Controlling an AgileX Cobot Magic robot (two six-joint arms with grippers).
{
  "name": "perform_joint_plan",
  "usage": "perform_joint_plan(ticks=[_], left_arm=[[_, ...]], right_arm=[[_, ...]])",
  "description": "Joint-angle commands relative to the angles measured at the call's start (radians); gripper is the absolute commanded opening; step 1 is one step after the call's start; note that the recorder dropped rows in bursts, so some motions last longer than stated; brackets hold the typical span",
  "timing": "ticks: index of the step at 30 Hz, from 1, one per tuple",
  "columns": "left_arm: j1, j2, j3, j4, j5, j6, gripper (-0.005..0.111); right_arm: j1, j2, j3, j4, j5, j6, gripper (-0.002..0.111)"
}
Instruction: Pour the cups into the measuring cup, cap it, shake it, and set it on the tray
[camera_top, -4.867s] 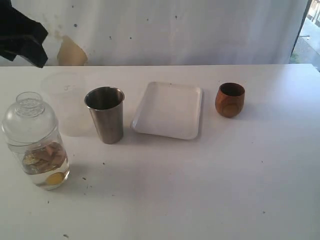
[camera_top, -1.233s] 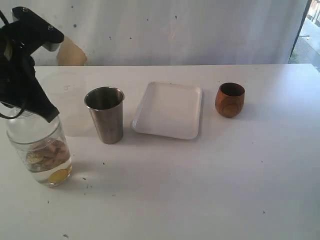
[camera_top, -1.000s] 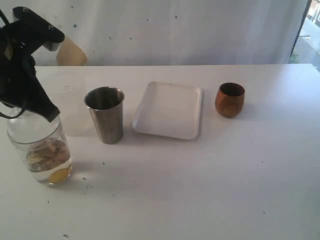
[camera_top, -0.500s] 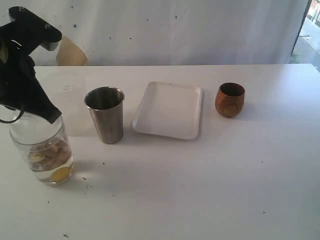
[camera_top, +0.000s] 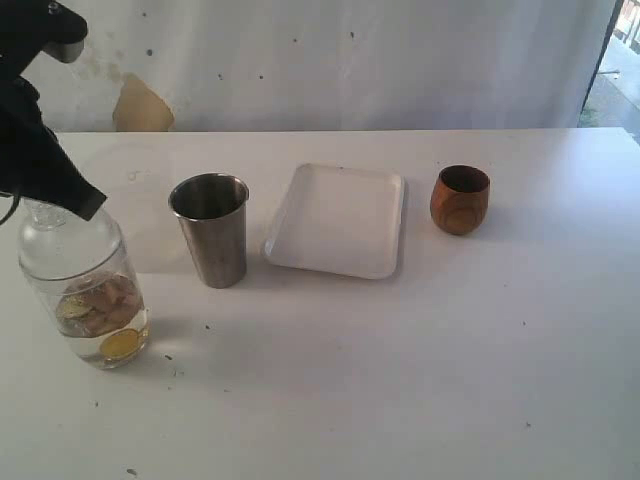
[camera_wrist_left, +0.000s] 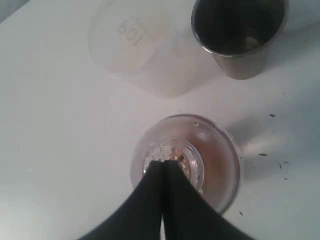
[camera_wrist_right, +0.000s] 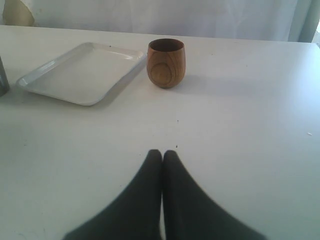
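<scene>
The clear measuring cup (camera_top: 85, 290) stands at the table's left with brown bits and a yellow piece in its base. My left gripper (camera_top: 84, 203) hangs shut just over its neck; in the left wrist view the shut fingertips (camera_wrist_left: 162, 163) hover above the open mouth of the measuring cup (camera_wrist_left: 222, 165), holding nothing. The steel tumbler (camera_top: 212, 240) (camera_wrist_left: 237, 30) stands upright to its right. Further right lie the white tray (camera_top: 335, 220) (camera_wrist_right: 80, 72) and the brown wooden cup (camera_top: 460, 200) (camera_wrist_right: 166, 62). My right gripper (camera_wrist_right: 162, 152) is shut and empty, low over bare table well short of the wooden cup.
A faint frosted translucent cup (camera_wrist_left: 132, 42) (camera_top: 130, 180) sits behind the measuring cup, left of the tumbler. A white curtain with a beige patch (camera_top: 140, 105) closes off the table's far edge.
My left arm has come down over the measuring cup's top, partly hiding the neck. The measuring cup has shifted slightly and still stands upright. The right gripper is unchanged.
</scene>
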Motion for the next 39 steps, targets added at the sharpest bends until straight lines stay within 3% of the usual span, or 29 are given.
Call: perform_joint_plan(ticks=[1, 17, 28, 30, 32, 37, 39], left_arm=[[-0.005, -0.009, 0.004, 0.006, -0.006, -0.015, 0.000], [-0.003, 0.066, 0.000, 0.050, 0.053, -0.020, 0.000], [-0.003, -0.198, -0.025, 0.048, -0.088, -0.155, 0.002], [-0.003, -0.277, 0.021, 0.016, -0.156, -0.155, 0.013], [-0.003, -0.333, 0.062, 0.003, -0.196, -0.155, 0.030], [-0.003, -0.438, 0.194, -0.008, -0.237, -0.193, 0.106], [-0.003, -0.453, 0.241, -0.013, -0.263, -0.195, 0.105]], right_arm=[[-0.005, -0.006, 0.004, 0.001, 0.000, 0.002, 0.000], [-0.005, -0.006, 0.004, 0.001, 0.000, 0.002, 0.000], [-0.005, -0.006, 0.004, 0.001, 0.000, 0.002, 0.000], [-0.005, -0.006, 0.004, 0.001, 0.000, 0.002, 0.000], [-0.005, -0.006, 0.004, 0.001, 0.000, 0.002, 0.000], [-0.005, -0.006, 0.004, 0.001, 0.000, 0.002, 0.000], [-0.005, -0.006, 0.004, 0.001, 0.000, 0.002, 0.000]])
